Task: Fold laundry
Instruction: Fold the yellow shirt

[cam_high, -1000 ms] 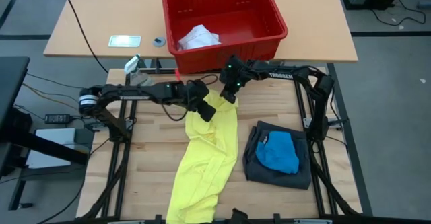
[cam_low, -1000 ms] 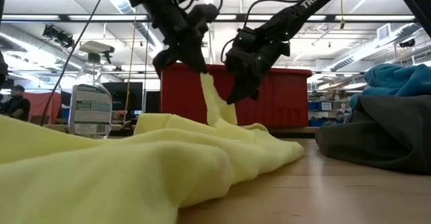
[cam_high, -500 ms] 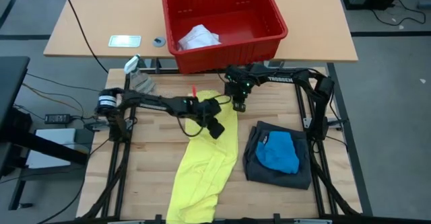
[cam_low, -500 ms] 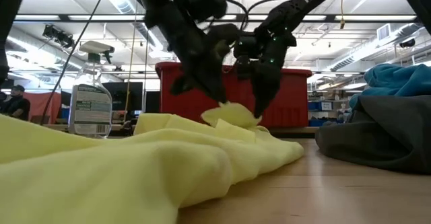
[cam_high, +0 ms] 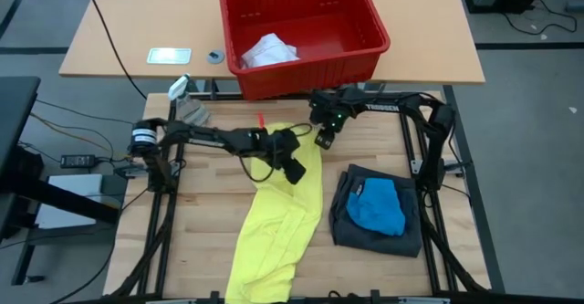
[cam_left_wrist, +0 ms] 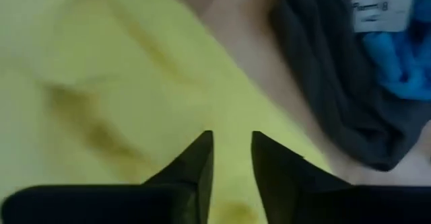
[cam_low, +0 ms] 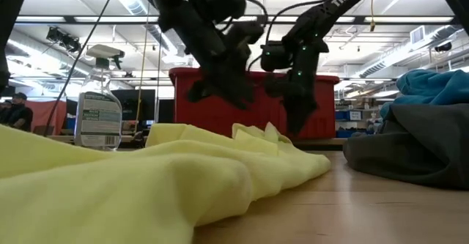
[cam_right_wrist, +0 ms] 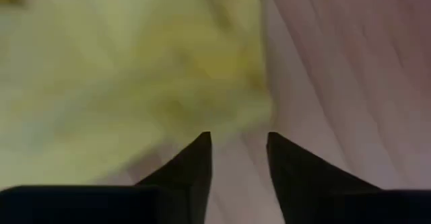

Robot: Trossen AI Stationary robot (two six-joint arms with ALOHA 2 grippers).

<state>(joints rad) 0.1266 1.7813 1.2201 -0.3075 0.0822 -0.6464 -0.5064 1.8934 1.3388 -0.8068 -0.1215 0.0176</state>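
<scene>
The yellow shirt (cam_high: 278, 222) lies in a long strip on the wooden table, running from its bunched far end (cam_high: 297, 138) to the near edge. My left gripper (cam_high: 294, 171) hovers open just above the shirt's far part (cam_left_wrist: 135, 83), with nothing between its fingers. My right gripper (cam_high: 323, 141) points down, open, over the shirt's far right edge (cam_right_wrist: 222, 69) and bare wood. To the right, dark grey shorts (cam_high: 351, 226) lie on the table with a bright blue piece (cam_high: 379, 204) on top.
A red slotted basket (cam_high: 310, 76) holding a white cloth (cam_high: 269, 50) stands just beyond the table's far edge. A clear spray bottle (cam_high: 182, 94) stands at the far left corner. Bare wood (cam_high: 201, 204) lies left of the shirt.
The shirt's far end, which hung lifted from my left gripper, has come down and now lies crumpled on the rest of the shirt, free of both grippers. My left gripper has sunk and moved toward the near right. My right gripper has tipped to point more steeply down.
</scene>
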